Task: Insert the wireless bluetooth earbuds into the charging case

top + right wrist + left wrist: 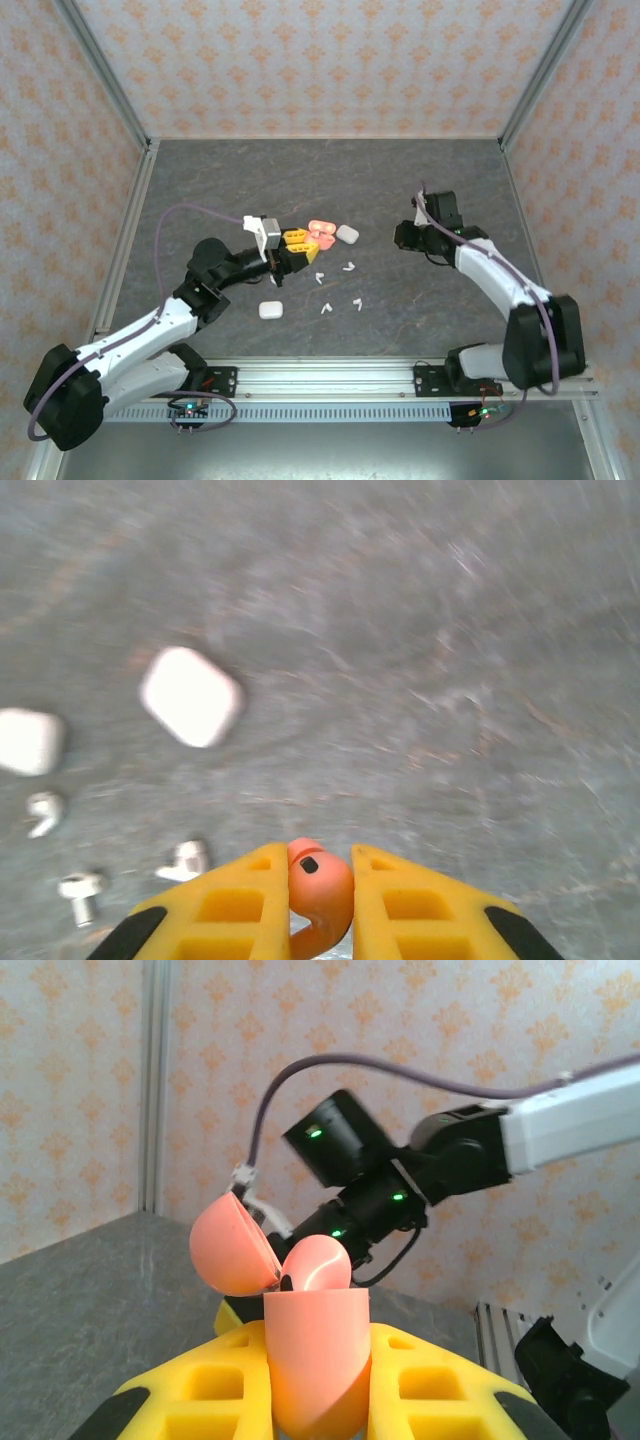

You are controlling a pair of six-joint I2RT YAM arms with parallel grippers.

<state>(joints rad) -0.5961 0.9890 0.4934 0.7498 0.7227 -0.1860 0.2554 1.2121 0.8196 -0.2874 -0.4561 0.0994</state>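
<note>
We see a dark grey, pale-veined desk (400,190) and cream walls (300,60) printed with orange floral motifs. The left pincer (300,245) and right pincer (320,868) are yellow with black patches. The charging case (312,1370) and two earbuds (322,888) are coral-pink, while other cases (190,695) and earbuds (183,860) are white. The cable (190,210) is purple.

The coral-pink plastic charging case (315,1360) is clamped between the jaws of the left gripper (318,1335), with its rounded lid (232,1250) hinged open and tilted to the left of the jaws. One coral-pink stemmed plastic earbud (320,885) is pinched between the jaws of the right gripper (318,865), its bulb end level with the fingertips. Three white stemmed earbuds (185,860) lie loose to the left of the right jaws, and two closed white rounded cases (190,695) lie beyond them.
</note>
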